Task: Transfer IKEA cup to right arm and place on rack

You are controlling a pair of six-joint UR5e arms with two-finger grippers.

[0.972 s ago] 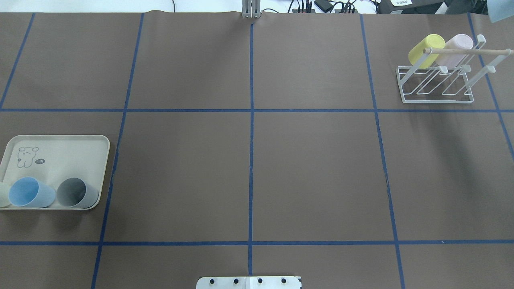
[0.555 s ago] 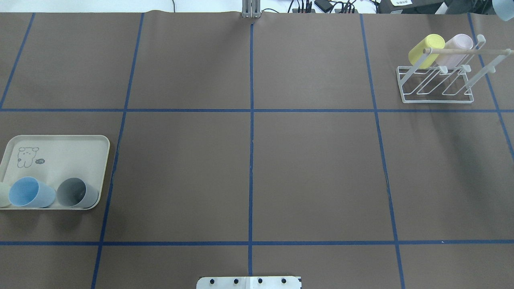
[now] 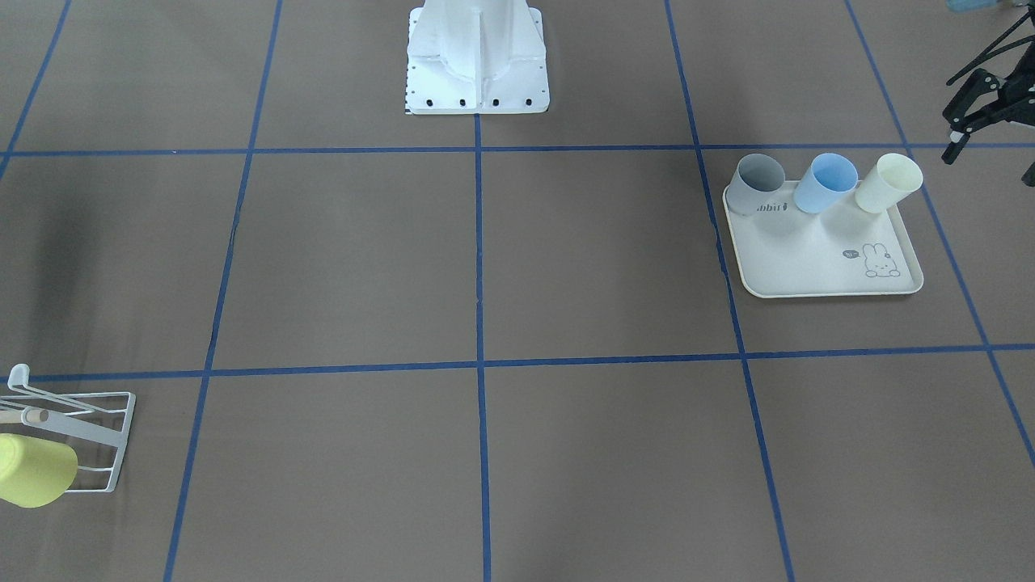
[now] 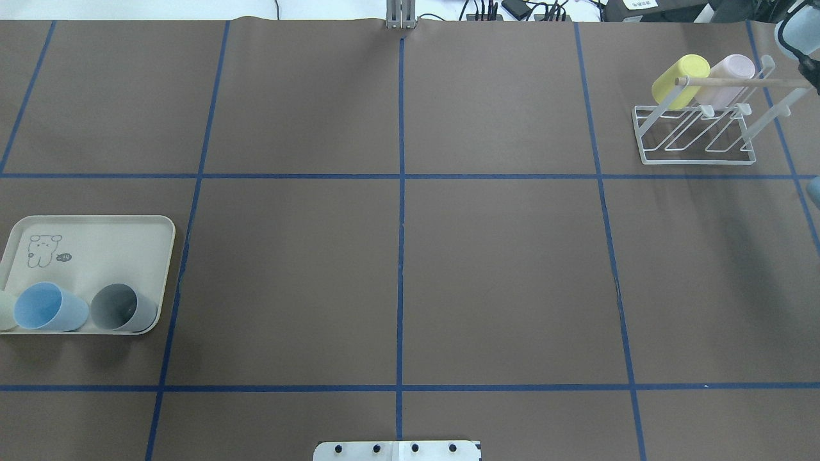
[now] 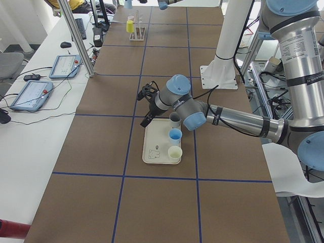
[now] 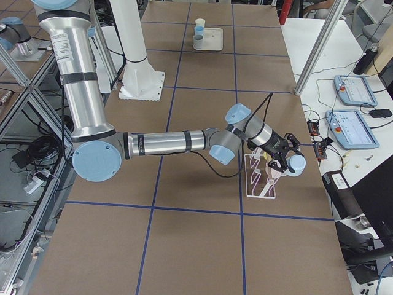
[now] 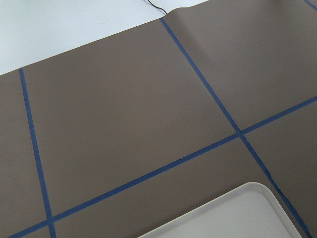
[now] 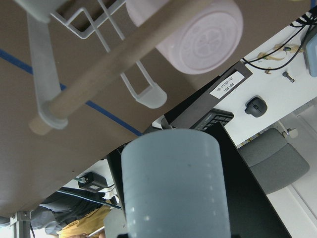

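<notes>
My right gripper (image 6: 284, 161) is shut on a pale blue IKEA cup (image 8: 173, 188), held on its side just beyond the far right end of the white wire rack (image 4: 695, 137). The cup shows at the top right corner of the overhead view (image 4: 793, 29). The rack's wooden-tipped rod (image 8: 124, 64) lies just in front of the cup. A yellow cup (image 4: 680, 78) and a pink cup (image 4: 727, 77) hang on the rack. My left gripper (image 3: 982, 121) is open and empty, hovering beside the cream tray (image 3: 808, 263).
The tray (image 4: 96, 240) holds a grey cup (image 3: 758, 182), a blue cup (image 3: 825, 182) and a cream cup (image 3: 888, 182), all standing upright. The robot's white base (image 3: 477, 56) stands at mid-table. Blue tape lines grid the brown mat.
The pale blue cup in my right gripper has come a little further into the overhead view's top right corner, toward the rack. A blue joint cap now shows at the right edge.
</notes>
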